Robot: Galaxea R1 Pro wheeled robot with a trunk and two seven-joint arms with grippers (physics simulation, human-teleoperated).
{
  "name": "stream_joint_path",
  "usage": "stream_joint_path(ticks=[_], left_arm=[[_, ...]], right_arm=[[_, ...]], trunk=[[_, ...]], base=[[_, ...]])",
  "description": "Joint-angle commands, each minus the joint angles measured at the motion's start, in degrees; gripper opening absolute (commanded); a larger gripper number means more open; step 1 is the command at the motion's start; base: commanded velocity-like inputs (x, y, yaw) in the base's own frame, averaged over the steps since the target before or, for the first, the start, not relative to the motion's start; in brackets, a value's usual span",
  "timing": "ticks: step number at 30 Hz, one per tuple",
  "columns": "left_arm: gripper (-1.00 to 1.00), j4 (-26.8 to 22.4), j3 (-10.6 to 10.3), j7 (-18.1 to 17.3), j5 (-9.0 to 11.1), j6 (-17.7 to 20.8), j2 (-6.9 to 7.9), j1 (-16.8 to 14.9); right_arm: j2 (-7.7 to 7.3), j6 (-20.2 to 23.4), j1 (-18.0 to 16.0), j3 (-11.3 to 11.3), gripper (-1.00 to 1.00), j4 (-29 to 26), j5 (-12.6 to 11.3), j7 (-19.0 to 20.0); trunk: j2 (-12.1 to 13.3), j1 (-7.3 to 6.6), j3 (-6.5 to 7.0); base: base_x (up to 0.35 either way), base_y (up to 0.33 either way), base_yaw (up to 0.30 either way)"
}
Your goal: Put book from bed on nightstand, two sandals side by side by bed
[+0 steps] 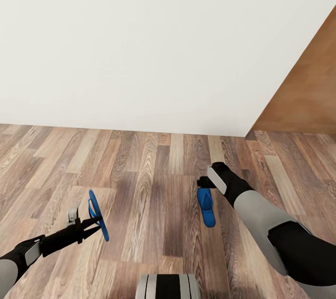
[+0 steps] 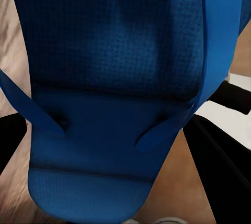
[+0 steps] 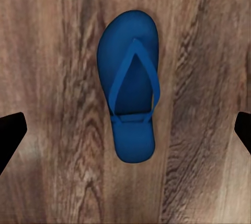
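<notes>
On the wood floor (image 1: 154, 173) near the white wall (image 1: 140, 47), my left gripper (image 1: 91, 221) is clamped on one blue sandal (image 1: 98, 215), held on edge clear of the planks. The second sandal (image 1: 206, 206) lies flat on the floor, toward the brown door (image 1: 308, 98) from the first, with my right gripper (image 1: 205, 183) over it, jaws spread wide and empty. No bed, book or nightstand in sight. I judge this the sandal step: next I must pick up the second one with my right gripper, then carry both to the bed to lie side by side, toes matching.
</notes>
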Motion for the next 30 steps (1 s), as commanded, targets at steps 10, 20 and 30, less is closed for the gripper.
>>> stream_joint_path(ticks=[10, 20, 30], left_arm=[[-1.00, 0.00, 0.46, -0.26, -0.34, 0.63, 0.03, -0.02], [-1.00, 0.00, 0.46, -0.33, -0.19, 0.63, 0.97, -0.02], [-1.00, 0.00, 0.46, -1.49, -0.20, 0.63, 1.32, -0.01]], right_arm=[[-0.23, 0.24, -1.56, 0.38, 1.00, -0.06, -0.95, -0.44], [-0.26, 0.19, -3.33, 0.38, 1.00, -0.06, -0.83, 1.77], [-0.27, 0.16, -4.81, 0.38, 1.00, -0.06, -0.71, 2.04]], trunk=[[-0.15, 0.24, -2.26], [-0.29, 0.50, -4.48], [-0.42, 0.76, -6.69]], base=[[0.000, 0.000, 0.000], [0.000, 0.000, 0.000], [0.000, 0.000, 0.000]])
